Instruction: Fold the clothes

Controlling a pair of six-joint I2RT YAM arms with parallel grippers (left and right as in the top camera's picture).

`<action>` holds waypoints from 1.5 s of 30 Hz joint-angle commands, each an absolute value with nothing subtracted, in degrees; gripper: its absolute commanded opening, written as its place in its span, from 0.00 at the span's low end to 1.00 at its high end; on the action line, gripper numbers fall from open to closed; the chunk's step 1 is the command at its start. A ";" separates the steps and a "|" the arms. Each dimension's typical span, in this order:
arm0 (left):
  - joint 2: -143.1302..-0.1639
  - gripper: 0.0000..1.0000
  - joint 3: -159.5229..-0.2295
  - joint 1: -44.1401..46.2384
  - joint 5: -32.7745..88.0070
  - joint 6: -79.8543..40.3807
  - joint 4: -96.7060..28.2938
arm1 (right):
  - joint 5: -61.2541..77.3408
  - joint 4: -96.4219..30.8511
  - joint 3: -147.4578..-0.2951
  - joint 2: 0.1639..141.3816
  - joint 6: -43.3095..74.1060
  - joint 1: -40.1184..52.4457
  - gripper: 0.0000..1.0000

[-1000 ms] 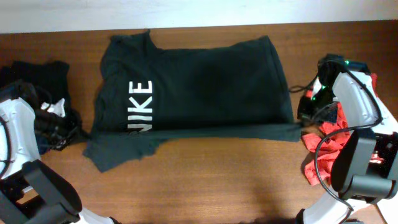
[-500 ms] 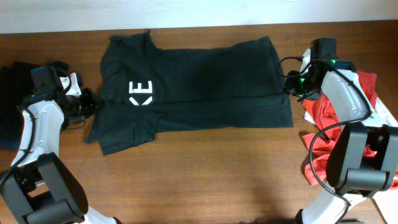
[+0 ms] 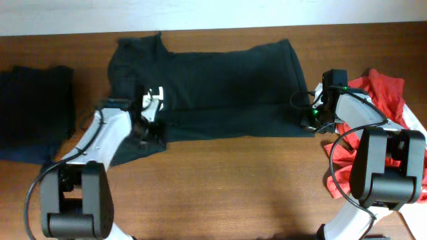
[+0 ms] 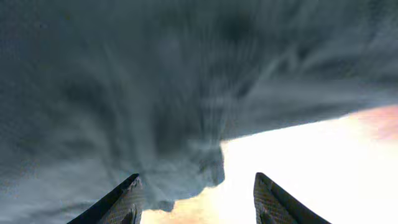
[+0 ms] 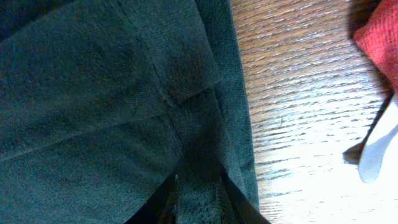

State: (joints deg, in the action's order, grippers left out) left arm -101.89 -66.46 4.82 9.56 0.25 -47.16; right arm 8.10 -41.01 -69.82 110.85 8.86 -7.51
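The dark T-shirt is lying across the table's upper middle, its long axis running left to right, with one arm at each lower corner. The right gripper is at the hem at centre right, its fingers slightly apart. The left gripper's fingers are standing spread, with the cloth edge hanging between them, apparently ungripped.

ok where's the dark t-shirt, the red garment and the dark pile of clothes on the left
dark t-shirt [image 3: 227, 87]: overhead view, middle of its body
red garment [image 3: 387, 87]: overhead view, its upper part
dark pile of clothes [image 3: 33, 110]: overhead view, its centre
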 commanded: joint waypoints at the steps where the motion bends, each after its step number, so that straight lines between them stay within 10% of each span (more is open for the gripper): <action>1: -101.36 0.57 -62.57 6.39 4.21 1.10 -46.98 | 8.62 -40.73 -68.71 111.09 8.84 -7.14 0.24; 4: -101.36 0.55 -61.63 6.39 4.25 0.89 -46.30 | 8.60 -40.95 -68.71 111.09 8.82 -7.14 0.24; 7: -101.36 0.18 -61.63 7.38 4.23 0.89 -46.04 | 8.58 -41.15 -68.71 111.09 8.82 -7.14 0.24; 11: -101.36 0.36 -61.63 8.05 6.42 0.89 -45.89 | 8.58 -41.12 -68.71 111.09 8.82 -7.14 0.24; 17: -101.58 0.37 -58.22 10.13 4.21 -0.01 -40.99 | 8.40 -41.36 -68.71 111.09 8.82 -7.14 0.24; 34: -104.62 0.25 -58.04 10.13 4.01 -1.78 -38.35 | 8.43 -41.36 -68.71 111.09 8.82 -7.14 0.24; 36: -105.10 0.00 -58.04 10.11 4.01 -1.91 -38.79 | 8.40 -41.34 -68.71 111.09 8.82 -7.14 0.24; 38: -105.10 0.01 -58.33 10.35 4.01 -1.91 -39.07 | 8.40 -41.34 -68.71 111.09 8.82 -7.14 0.24; 45: -105.10 0.01 -86.52 10.33 -14.55 -1.67 -36.82 | 8.40 -41.34 -68.71 111.09 8.82 -7.14 0.24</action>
